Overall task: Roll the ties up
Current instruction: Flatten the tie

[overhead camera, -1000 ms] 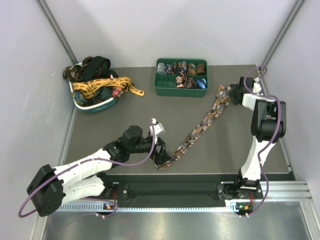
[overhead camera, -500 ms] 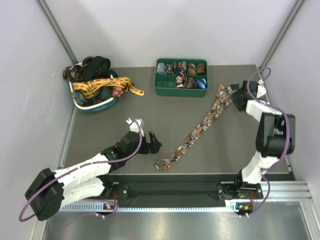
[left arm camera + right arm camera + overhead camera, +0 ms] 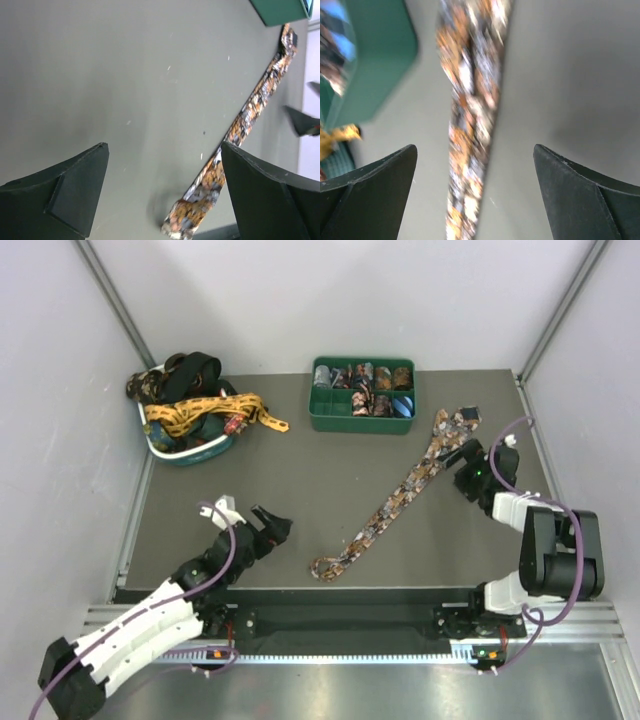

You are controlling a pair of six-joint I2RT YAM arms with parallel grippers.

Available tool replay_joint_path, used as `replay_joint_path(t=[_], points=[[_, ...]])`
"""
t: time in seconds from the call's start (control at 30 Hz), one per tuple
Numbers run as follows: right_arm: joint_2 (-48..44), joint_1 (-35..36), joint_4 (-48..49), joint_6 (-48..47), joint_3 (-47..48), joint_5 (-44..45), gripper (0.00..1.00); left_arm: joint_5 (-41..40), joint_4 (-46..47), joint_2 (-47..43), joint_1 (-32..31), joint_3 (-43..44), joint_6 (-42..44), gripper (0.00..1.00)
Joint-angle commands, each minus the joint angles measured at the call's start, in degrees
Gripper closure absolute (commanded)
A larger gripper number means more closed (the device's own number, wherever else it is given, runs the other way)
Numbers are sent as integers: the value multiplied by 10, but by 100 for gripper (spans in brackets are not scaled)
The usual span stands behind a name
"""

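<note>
Grey tabletop walled in white. Carries a brown-floral tie laid flat, running diagonally from near edge toward far right. Shows left gripper spread wide, holding nothing, apart from the tie's curled near end. Shows right gripper equally wide and empty, just beside the tie's far end.

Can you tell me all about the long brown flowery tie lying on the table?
The brown floral tie is a long, narrow strip of cloth patterned in orange, brown and white. It lies flat and unrolled on the grey table, slanting from a curled narrow end near the front edge to its wide end far right. Nothing grips it.
</note>
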Motion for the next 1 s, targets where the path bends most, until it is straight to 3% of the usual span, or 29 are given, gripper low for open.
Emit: replay_joint_path(t=[0.0,0.13,0.3,0.53,0.67,0.8,0.97], points=[[-14,18,31,-25,-2,-42,0,22,15,-51,1,-36,-47,2],[-51,40,-2,-50,-20,23,0,71,4,-27,0,-18,-72,7],[-102,89,-37,-73,-29,97,1,144,-7,129,-22,48,-101,14],[-121,102,-33,-81,-39,150,1,46,-14,229,-164,85,-231,26],[-119,102,-32,-81,-39,151,1,14,-15,256,-197,92,-279,31],[-122,104,-34,-81,-39,157,0,-6,-14,282,-221,113,-285,49],[-122,111,-34,-83,-38,160,1,-32,-36,320,-262,148,-279,82]])
